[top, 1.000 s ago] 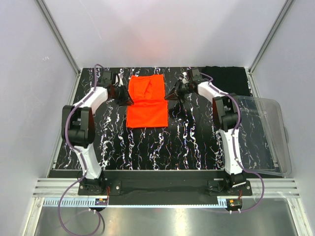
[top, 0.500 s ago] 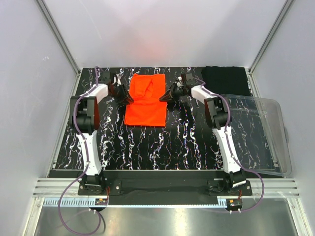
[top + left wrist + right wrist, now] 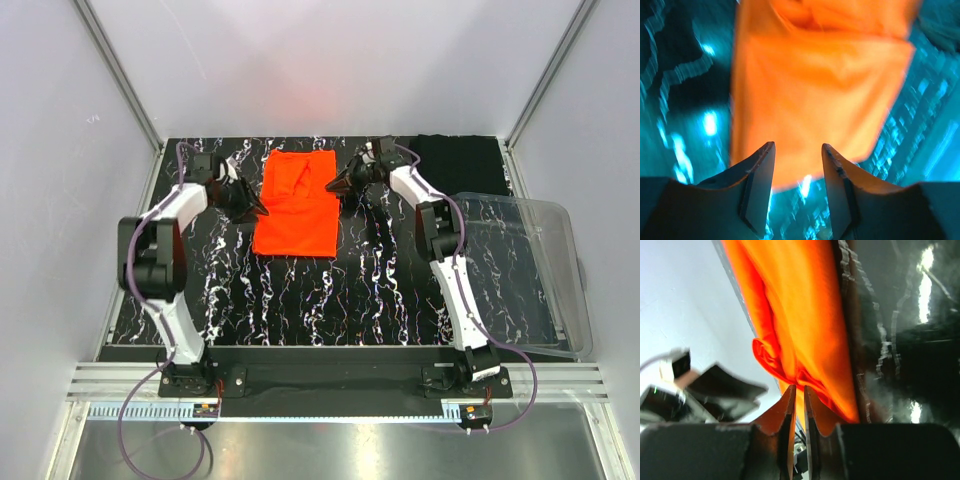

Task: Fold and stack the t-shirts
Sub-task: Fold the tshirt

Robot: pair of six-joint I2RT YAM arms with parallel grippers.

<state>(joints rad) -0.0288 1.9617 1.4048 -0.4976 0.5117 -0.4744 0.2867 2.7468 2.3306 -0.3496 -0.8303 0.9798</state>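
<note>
Marbled table [image 3: 300,290] from above: shirt [image 3: 297,215] between left gripper [image 3: 262,210] and right gripper [image 3: 332,185]. Wrist views alone show left spread, shirt just beyond; right nearly pressed together at shirt, pinch unclear.

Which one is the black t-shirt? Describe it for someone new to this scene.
Take the white-veined black table and go to its far right corner, beyond the clear plastic bin. The black t-shirt lies there: a plain matte patch without veins, unlike the table, and dark, unlike the orange-red t-shirt farther left.

Left tool [image 3: 798,145] jaws apart; right tool [image 3: 799,388] jaws nearly together
</note>
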